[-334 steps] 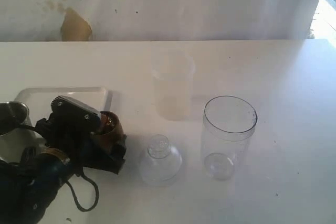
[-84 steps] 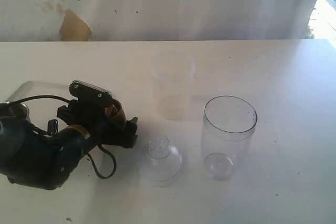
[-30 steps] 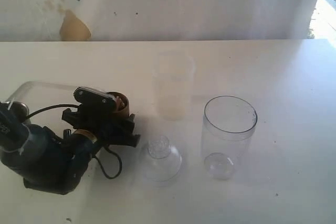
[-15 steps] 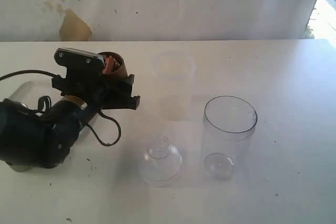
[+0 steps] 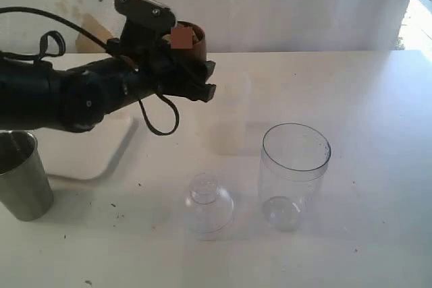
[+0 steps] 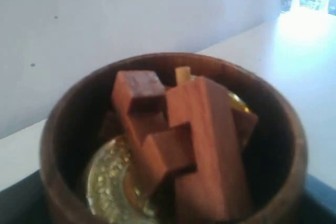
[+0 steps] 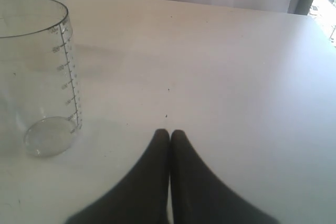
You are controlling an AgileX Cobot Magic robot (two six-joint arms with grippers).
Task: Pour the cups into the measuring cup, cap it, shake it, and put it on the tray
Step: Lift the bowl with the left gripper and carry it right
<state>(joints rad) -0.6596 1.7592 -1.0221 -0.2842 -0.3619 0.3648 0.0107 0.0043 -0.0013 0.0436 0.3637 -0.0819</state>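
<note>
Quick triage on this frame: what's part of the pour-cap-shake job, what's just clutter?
In the job: wooden cup, steel tumbler, measuring cup, dome lid, white tray.
Lying about: frosted plastic cup.

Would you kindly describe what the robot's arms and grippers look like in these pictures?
The left arm is bulky, rounded and glossy black, with thin black cables looping off it and a dark flat plate with small screws above the black left gripper. The right gripper shows two smooth, matte black fingers that taper to points.
</note>
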